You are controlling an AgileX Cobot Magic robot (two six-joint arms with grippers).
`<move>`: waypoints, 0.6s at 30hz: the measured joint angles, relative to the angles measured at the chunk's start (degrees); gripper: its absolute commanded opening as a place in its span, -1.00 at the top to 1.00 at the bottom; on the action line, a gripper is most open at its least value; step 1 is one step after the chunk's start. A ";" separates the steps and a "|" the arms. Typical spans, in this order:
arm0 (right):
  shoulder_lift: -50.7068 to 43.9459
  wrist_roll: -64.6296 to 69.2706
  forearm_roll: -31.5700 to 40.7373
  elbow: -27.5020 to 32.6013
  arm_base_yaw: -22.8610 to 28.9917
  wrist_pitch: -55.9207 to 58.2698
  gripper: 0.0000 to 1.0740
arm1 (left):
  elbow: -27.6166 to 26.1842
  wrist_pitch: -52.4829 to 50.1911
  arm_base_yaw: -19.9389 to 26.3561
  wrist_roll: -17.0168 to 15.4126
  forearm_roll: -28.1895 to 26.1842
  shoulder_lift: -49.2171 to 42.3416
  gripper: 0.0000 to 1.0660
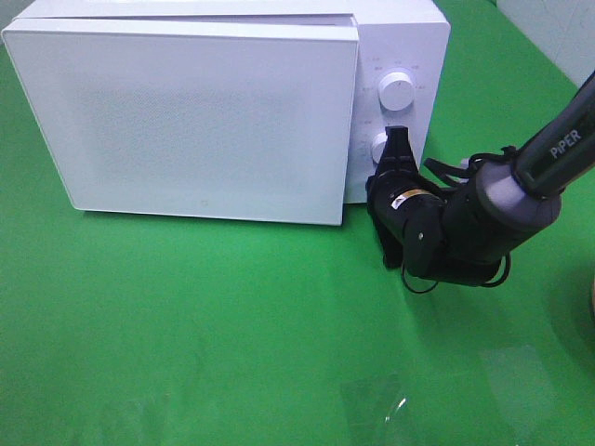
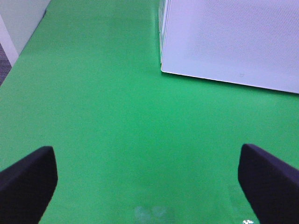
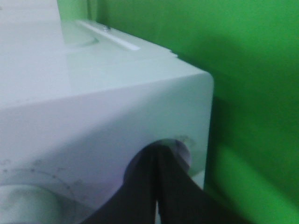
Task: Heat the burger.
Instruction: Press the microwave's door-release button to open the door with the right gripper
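The right pincer, pressed together, points its tips at the lower round white knob of the boxy white microwave, the spread left pincer sits well away, and the burger is unseen, presumably behind the slightly open door.

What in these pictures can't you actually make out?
- Burger: in no view; the microwave's opaque door hides the inside.
- Lower knob: exterior high and right wrist, mostly covered by the right gripper.
- Dial markings: both views, too small or blurred.
- Left gripper: left wrist, only two fingertips, cut by the edge.
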 measured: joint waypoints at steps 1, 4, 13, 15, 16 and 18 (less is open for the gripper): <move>0.00 0.00 0.00 0.00 0.00 0.00 1.00 | 0.00 0.00 0.00 0.00 0.00 0.00 -0.88; 0.52 0.06 -0.06 -0.86 0.00 1.03 1.00 | 0.00 0.00 0.00 0.00 0.00 0.00 -0.88; 0.52 -0.23 0.46 -0.97 0.00 1.26 1.00 | 0.00 0.00 0.00 0.00 0.00 0.00 -0.88; 0.52 -0.23 0.46 -0.97 0.00 1.26 1.00 | 0.00 0.00 0.00 0.00 0.00 0.00 -0.88; 0.52 -0.23 0.46 -0.97 0.00 1.26 1.00 | 0.00 0.00 0.00 0.00 0.00 0.00 -0.88; 0.52 -0.23 0.52 -0.97 0.00 1.26 1.00 | 0.00 0.00 0.00 0.00 0.00 0.00 -0.88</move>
